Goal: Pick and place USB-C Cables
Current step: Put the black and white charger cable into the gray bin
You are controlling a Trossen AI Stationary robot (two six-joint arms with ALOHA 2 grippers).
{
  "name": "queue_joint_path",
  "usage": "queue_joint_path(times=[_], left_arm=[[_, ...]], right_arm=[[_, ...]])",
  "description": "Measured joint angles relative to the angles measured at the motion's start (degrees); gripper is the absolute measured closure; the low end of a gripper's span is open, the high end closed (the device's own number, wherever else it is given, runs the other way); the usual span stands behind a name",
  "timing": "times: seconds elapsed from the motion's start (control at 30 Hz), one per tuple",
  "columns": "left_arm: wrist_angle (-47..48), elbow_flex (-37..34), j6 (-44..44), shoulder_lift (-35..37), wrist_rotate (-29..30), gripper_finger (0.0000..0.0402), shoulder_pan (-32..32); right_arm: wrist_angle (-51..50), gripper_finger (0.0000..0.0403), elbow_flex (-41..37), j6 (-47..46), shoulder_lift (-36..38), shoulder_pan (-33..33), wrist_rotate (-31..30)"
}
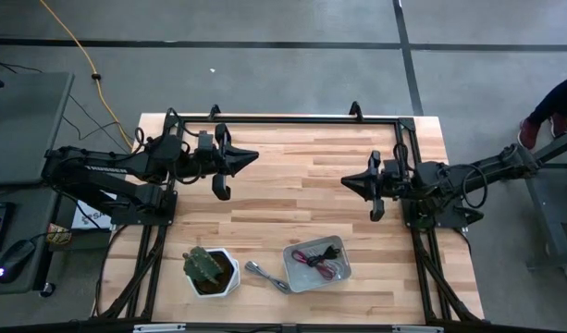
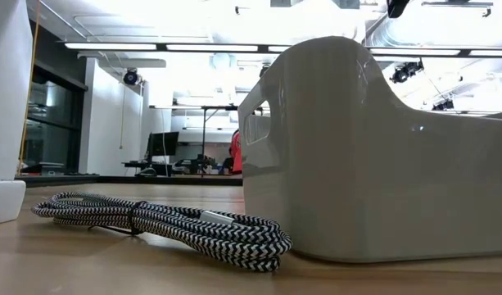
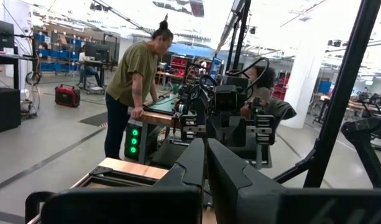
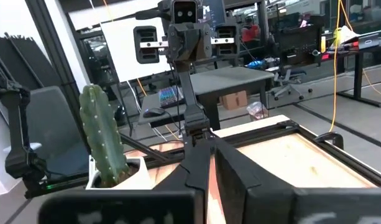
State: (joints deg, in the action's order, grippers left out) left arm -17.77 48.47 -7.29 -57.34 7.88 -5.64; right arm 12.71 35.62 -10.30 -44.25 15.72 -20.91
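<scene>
While cactus pot flanks grey cable, bin adjacent

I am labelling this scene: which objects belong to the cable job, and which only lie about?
For the job:
- silver-grey braided cable lying on the table
- maroon and black cables inside the grey bin
- square grey plastic bin

Lying about:
- green cactus in white pot
- long yellow cord on the floor
</scene>
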Motion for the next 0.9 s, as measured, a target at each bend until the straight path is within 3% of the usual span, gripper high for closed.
queue_joint_path(times=[0.13,0.9], left_arm=[[0.0,0.0,0.0,0.0,0.0,0.0401,0.0],[-0.1,0.0,0.0,-1.0,0.0,0.0402,0.0]], right_arm=[[0.0,0.0400,0.0,0.3,0.0,0.0,0.0],[0.0,0.0403,0.0,-0.1,0.0,0.0,0.8]])
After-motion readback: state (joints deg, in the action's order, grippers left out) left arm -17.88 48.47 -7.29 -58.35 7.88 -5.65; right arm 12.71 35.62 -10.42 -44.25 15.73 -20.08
